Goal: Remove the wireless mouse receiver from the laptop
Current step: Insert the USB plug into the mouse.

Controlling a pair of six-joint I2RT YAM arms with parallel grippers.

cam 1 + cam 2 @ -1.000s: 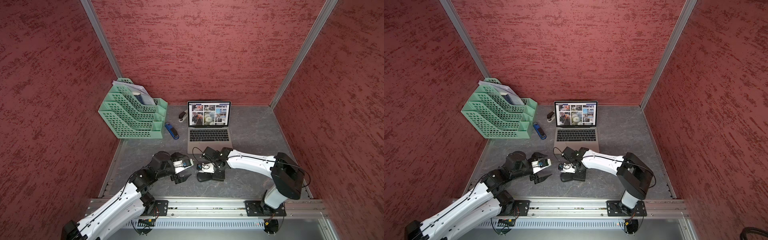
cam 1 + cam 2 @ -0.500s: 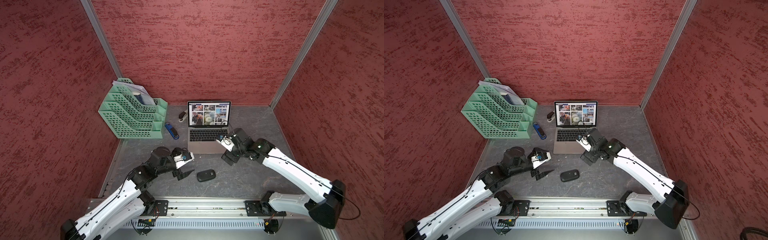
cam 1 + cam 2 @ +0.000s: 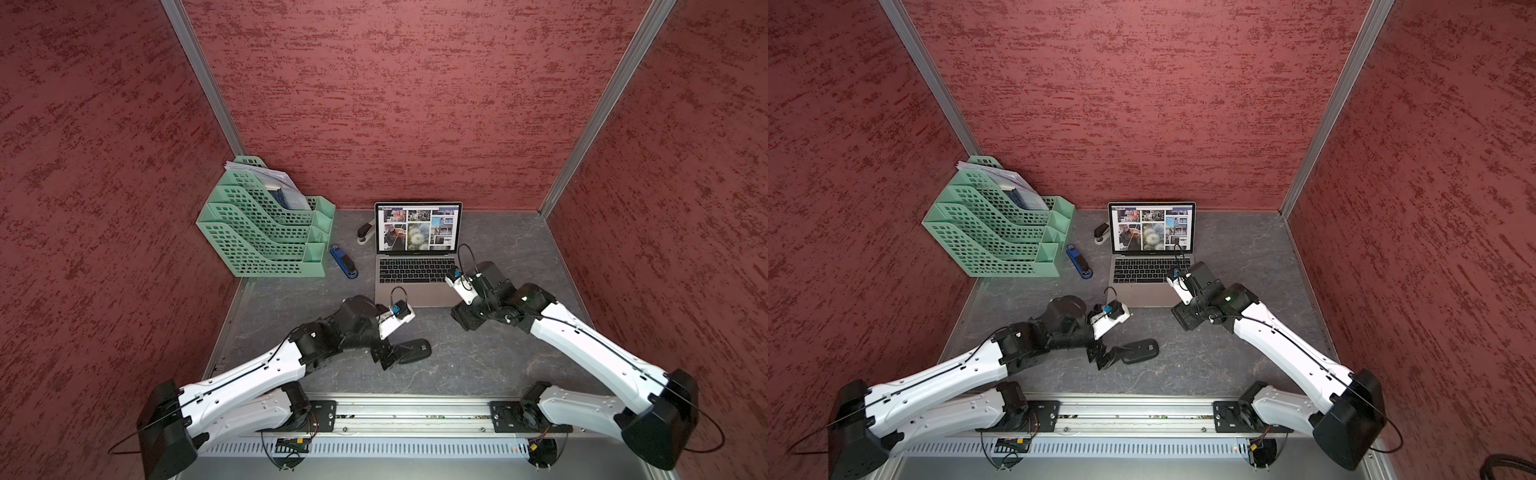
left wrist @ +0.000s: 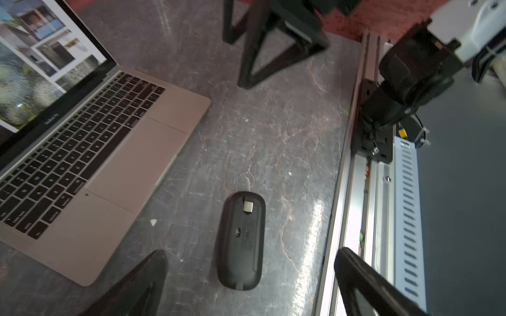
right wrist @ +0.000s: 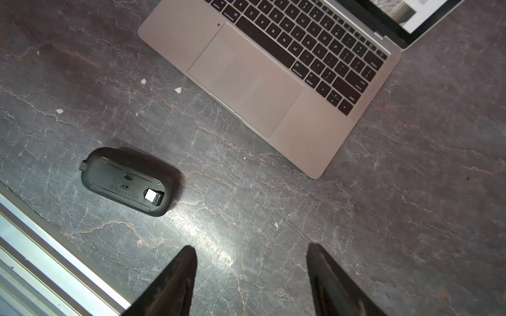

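The open silver-grey laptop stands mid-table. The wireless mouse receiver, a tiny plug with a silver end, sits in a recess on the underside of a black mouse lying upside down in front of the laptop. My left gripper is open, its fingers well above the table, short of the mouse. My right gripper hangs open and empty over bare table by the laptop's front right corner.
A green file organiser fills the back left, with a blue stapler beside it and a black-and-white stapler left of the screen. The metal rail runs along the front edge. Red walls close in three sides.
My right gripper has left the mouse and swung back and right to the laptop's corner. The mouse stays on the table. My left gripper has moved right, towards the mouse.
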